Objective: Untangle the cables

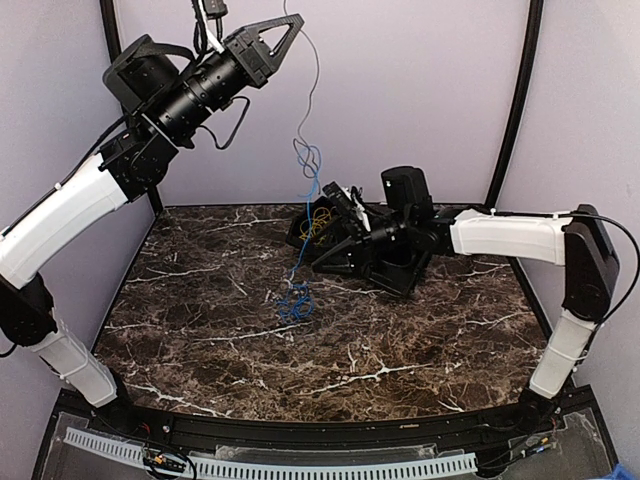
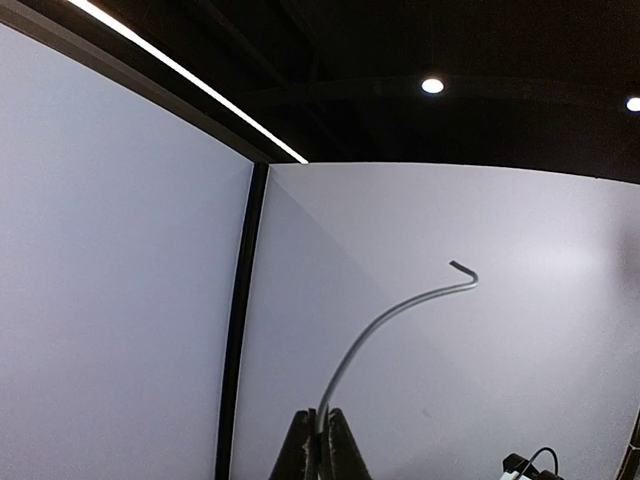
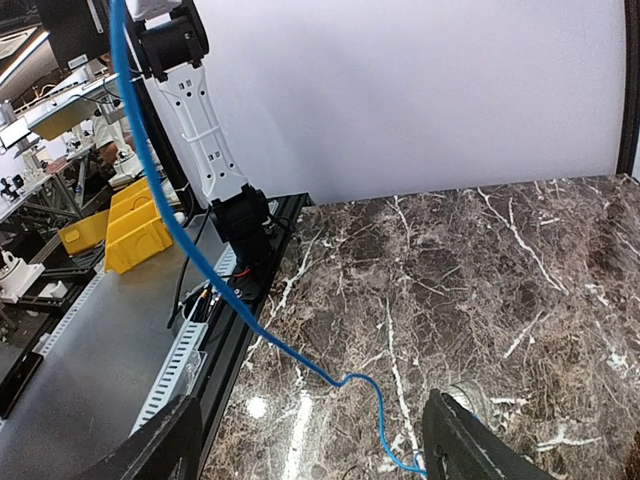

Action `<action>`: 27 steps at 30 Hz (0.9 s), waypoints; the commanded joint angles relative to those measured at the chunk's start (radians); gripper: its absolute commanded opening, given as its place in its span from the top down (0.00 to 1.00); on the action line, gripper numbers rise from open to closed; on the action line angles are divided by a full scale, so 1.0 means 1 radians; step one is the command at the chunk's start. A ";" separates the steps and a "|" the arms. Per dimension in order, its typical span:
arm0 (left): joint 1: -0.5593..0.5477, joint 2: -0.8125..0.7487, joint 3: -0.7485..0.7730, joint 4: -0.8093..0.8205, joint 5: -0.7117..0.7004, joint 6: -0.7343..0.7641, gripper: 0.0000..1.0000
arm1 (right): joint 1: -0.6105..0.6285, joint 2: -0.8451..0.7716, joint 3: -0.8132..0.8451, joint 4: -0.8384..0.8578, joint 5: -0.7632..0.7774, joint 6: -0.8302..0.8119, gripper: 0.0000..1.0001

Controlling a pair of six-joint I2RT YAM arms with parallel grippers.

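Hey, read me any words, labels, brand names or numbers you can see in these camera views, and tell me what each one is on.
None can be read.
No lettering shows on the white arm links, the marble table or the back wall.
In the right wrist view, the yellow bins and the workbench clutter beyond them may carry labels, but anything there is too small and blurred to read.

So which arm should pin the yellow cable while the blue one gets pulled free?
Right, probably. The right gripper sits low and open, close by the yellow cable. The left gripper is raised high and shut on the blue cable, so it cannot reach down.
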 commanded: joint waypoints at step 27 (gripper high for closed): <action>-0.006 0.097 0.351 -0.038 0.055 0.009 1.00 | -0.088 0.316 -0.032 -0.114 0.101 -0.053 1.00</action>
